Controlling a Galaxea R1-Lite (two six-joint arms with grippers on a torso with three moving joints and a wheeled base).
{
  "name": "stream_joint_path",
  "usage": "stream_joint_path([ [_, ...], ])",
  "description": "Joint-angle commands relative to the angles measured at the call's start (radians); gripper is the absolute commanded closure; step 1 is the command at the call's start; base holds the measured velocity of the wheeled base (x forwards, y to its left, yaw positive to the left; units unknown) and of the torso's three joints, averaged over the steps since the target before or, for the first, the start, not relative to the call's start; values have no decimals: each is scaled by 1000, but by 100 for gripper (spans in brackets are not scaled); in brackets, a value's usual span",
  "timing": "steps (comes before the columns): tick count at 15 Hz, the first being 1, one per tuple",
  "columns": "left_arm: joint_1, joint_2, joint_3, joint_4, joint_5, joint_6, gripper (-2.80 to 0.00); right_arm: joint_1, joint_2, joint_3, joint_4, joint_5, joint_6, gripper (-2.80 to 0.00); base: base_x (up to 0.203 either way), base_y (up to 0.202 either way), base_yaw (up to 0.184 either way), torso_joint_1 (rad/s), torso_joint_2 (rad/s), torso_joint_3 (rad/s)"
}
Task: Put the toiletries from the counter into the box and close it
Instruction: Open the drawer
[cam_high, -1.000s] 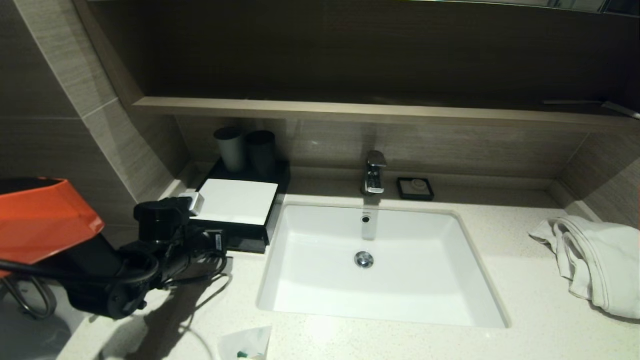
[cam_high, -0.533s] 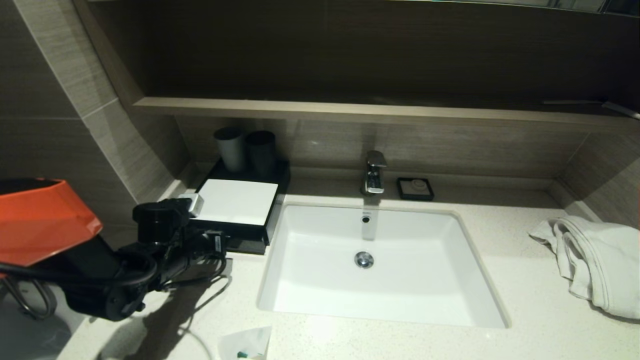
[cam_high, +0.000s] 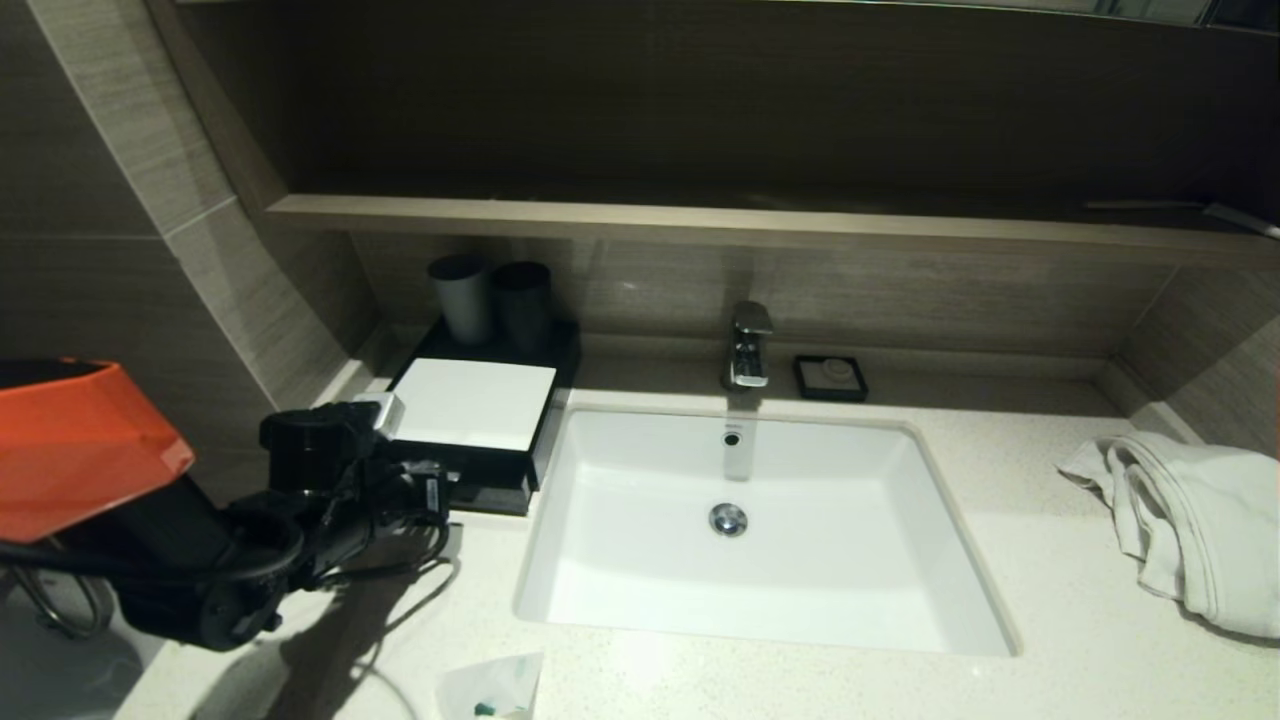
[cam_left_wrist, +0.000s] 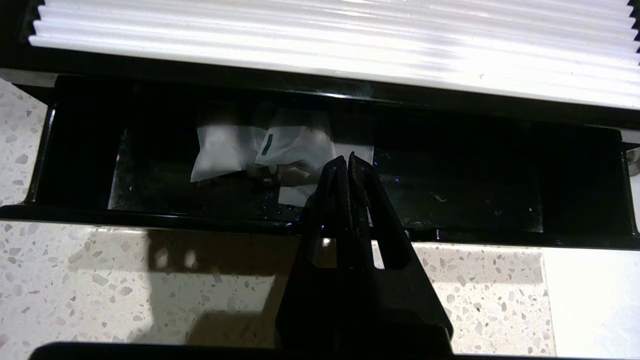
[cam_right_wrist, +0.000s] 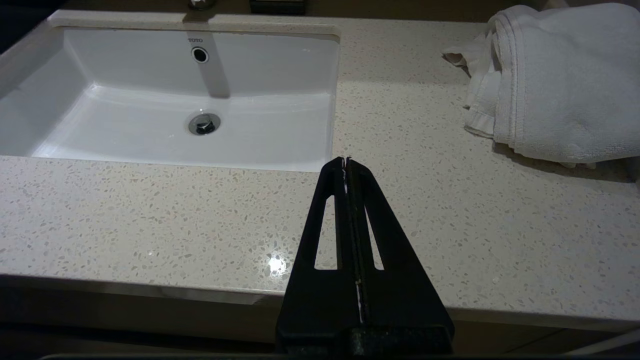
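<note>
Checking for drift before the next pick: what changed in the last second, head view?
The left arm's claw, shut and empty at the black box's open drawer, drew back slightly toward the robot and left. The crinkly white sachets lie inside. The sachet at the speckled counter's front edge, white towel and shut right claw are unchanged.

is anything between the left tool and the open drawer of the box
Nothing visible. The shut left tool sits right at the front edge of the low black box's pulled-out drawer, where translucent-white plastic sachets already lie inside.
</note>
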Motion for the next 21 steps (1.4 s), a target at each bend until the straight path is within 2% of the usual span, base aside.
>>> stream_joint_path([
  [1, 0, 0, 11, -4, 0, -1, 0, 0, 0, 0, 0, 0, 0, 0, 0, 0, 0, 0, 0, 0],
  [18, 0, -46, 88, -3, 0, 0, 0, 0, 0, 0, 0, 0, 0, 0, 0, 0, 0, 0, 0, 0],
  [21, 0, -59, 88, 26, 0, 0, 0, 0, 0, 0, 0, 0, 0, 0, 0, 0, 0, 0, 0, 0],
])
